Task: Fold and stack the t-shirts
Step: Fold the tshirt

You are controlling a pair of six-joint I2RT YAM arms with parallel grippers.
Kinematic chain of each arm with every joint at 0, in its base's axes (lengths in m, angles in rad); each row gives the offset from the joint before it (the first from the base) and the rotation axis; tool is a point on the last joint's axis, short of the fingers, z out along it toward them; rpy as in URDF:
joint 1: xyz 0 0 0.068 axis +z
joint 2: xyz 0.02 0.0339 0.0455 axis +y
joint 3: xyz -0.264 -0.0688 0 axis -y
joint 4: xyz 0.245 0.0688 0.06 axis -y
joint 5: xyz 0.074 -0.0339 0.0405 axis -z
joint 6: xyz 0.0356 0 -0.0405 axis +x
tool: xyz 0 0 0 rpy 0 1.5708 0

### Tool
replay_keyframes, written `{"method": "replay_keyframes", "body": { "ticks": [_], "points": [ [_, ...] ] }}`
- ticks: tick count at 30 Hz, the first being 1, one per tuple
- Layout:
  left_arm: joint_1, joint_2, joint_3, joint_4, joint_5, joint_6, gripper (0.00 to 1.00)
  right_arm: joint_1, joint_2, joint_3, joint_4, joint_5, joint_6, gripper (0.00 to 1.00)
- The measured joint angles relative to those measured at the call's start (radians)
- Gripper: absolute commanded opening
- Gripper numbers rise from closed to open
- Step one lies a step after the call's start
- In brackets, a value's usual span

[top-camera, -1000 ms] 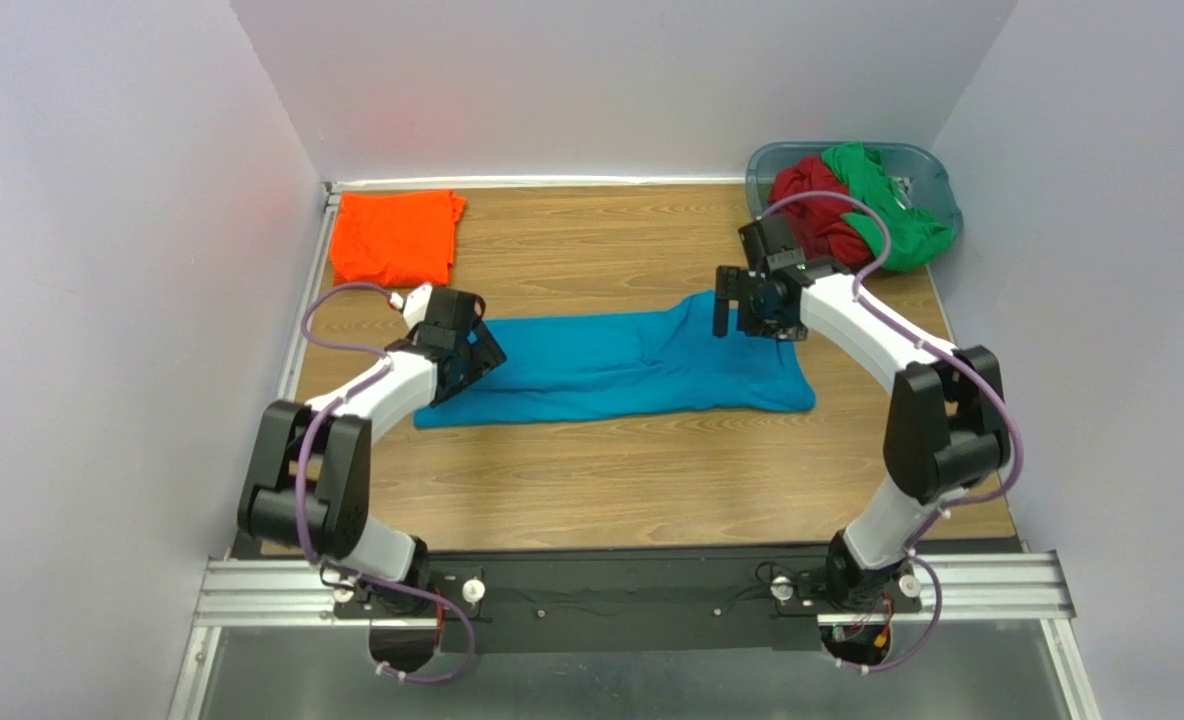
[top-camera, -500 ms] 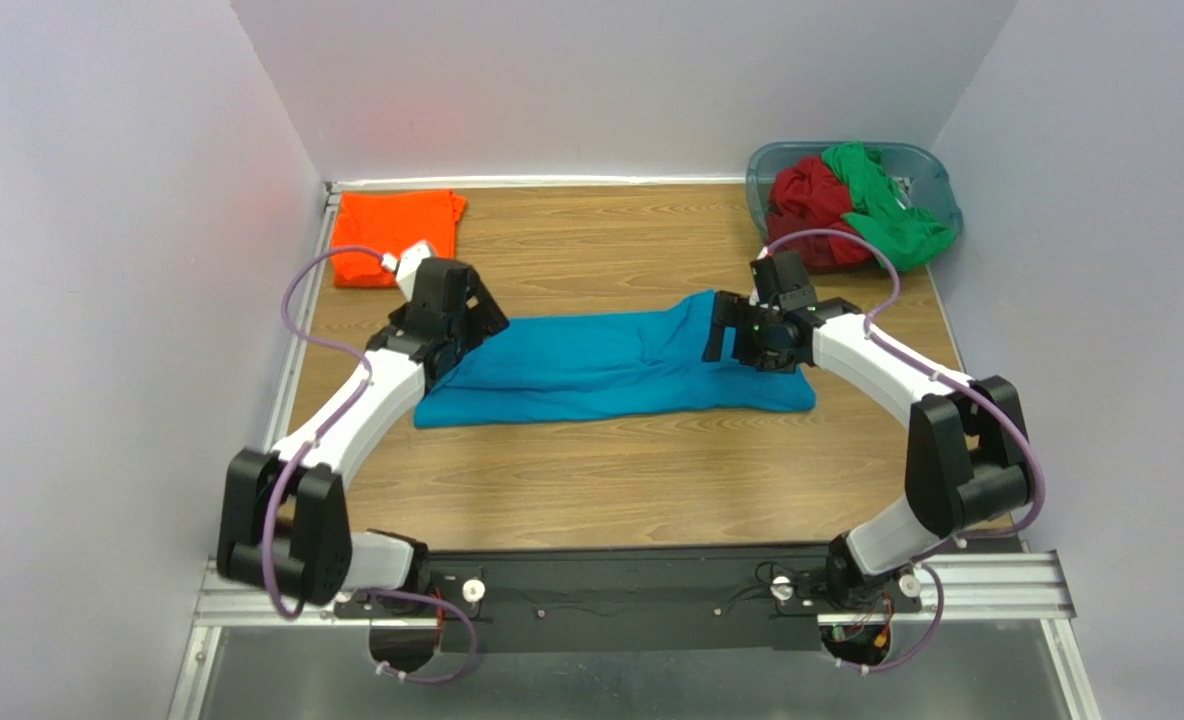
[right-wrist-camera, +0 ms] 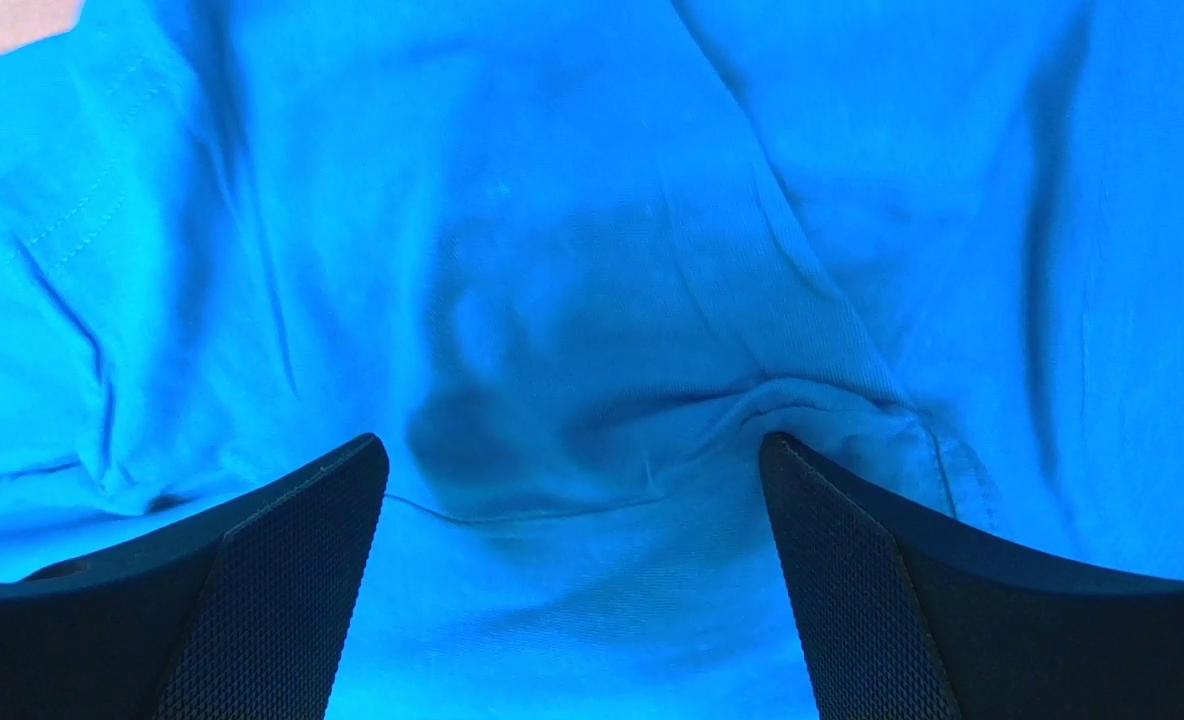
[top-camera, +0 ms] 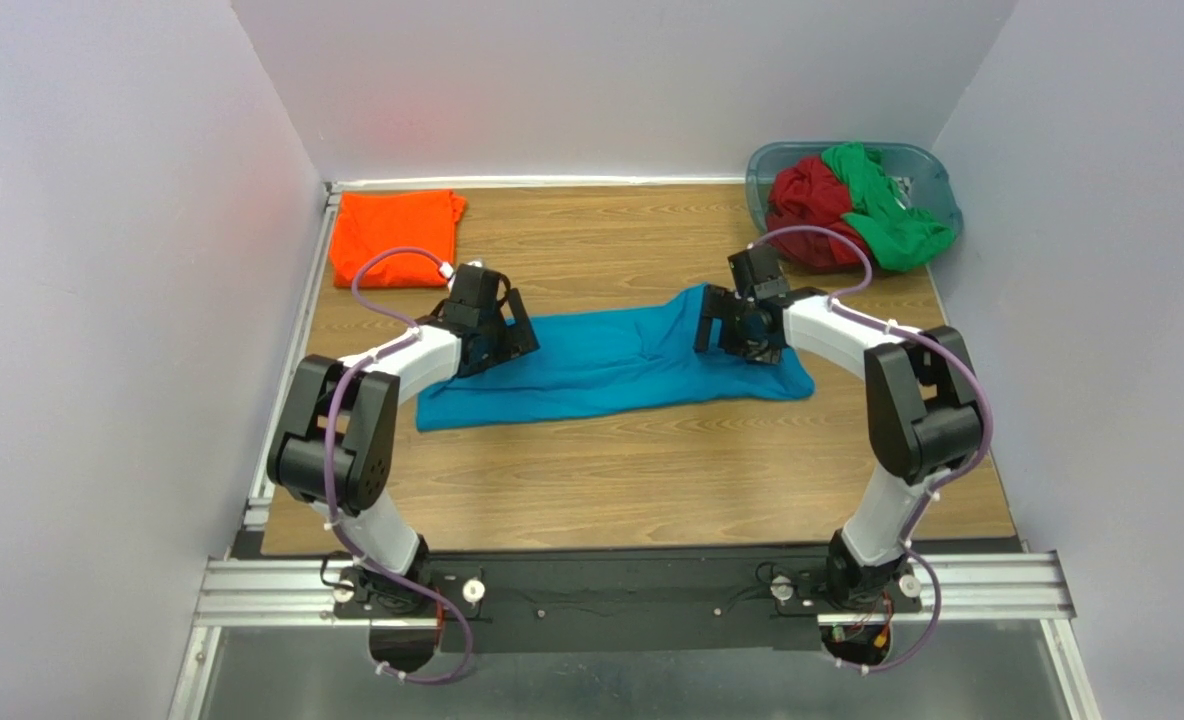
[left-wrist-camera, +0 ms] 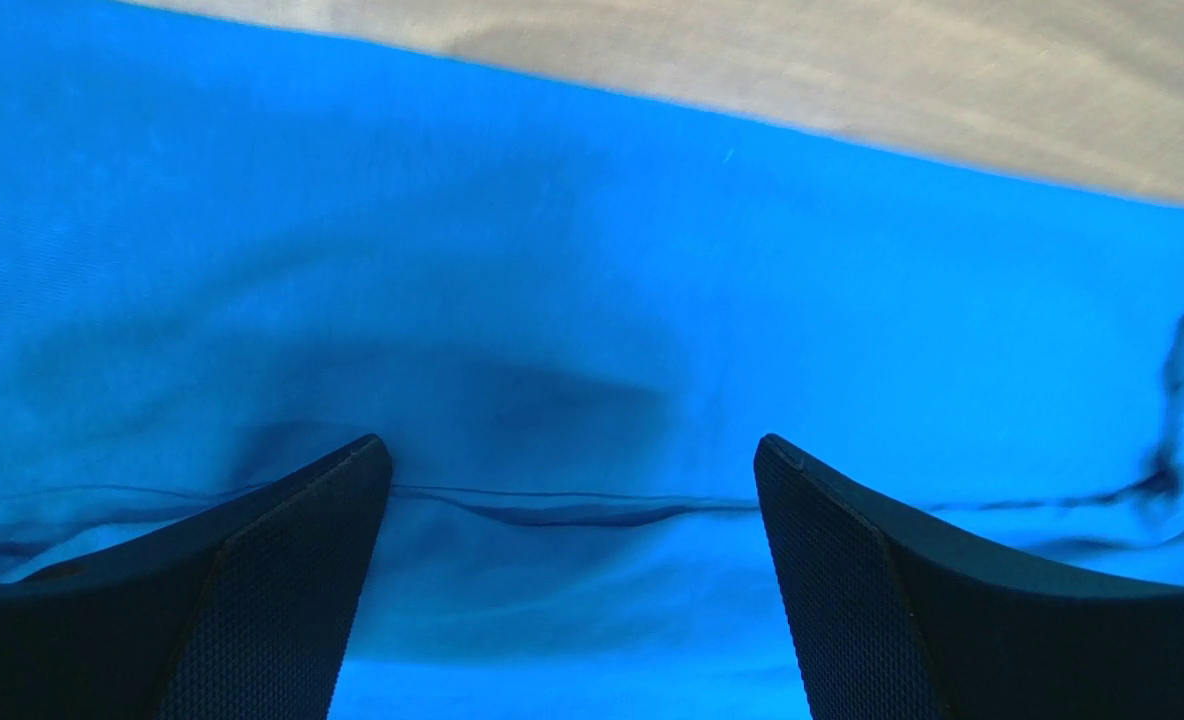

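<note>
Lying crumpled, under parted jaws — teal-blue t-shirt (top-camera: 613, 360)

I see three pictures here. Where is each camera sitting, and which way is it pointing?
Top external: fixed above and behind the arms, looking down on the table; shows both whole arms, left gripper and right gripper over the teal-blue t-shirt, plus the orange t-shirt and tub.
Left wrist: on the left wrist, facing down at blue cloth; its two open black fingers show.
Right wrist: likewise on the right wrist, over wrinkled cloth.
Shared: all three see the teal-blue t-shirt.
</note>
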Motion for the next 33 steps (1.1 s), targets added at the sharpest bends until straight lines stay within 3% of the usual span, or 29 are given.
{"method": "replay_keyframes", "body": {
  "ticks": [6,12,22,33],
  "points": [
    [-0.024,-0.048,-0.089,0.071,0.012,-0.005,0.98,0.0,0.11,0.126,0.029,0.011,-0.01,1.0],
    [-0.13,-0.137,-0.195,0.116,0.045,-0.066,0.98,0.0,0.237,0.289,0.051,-0.002,-0.036,1.0],
    [-0.336,-0.367,-0.403,0.119,0.146,-0.282,0.98,-0.005,0.475,0.61,0.117,-0.194,-0.063,1.0],
    [-0.528,-0.268,-0.394,0.284,0.169,-0.457,0.98,0.019,0.685,0.899,0.16,-0.457,-0.082,1.0]
  ]
}}
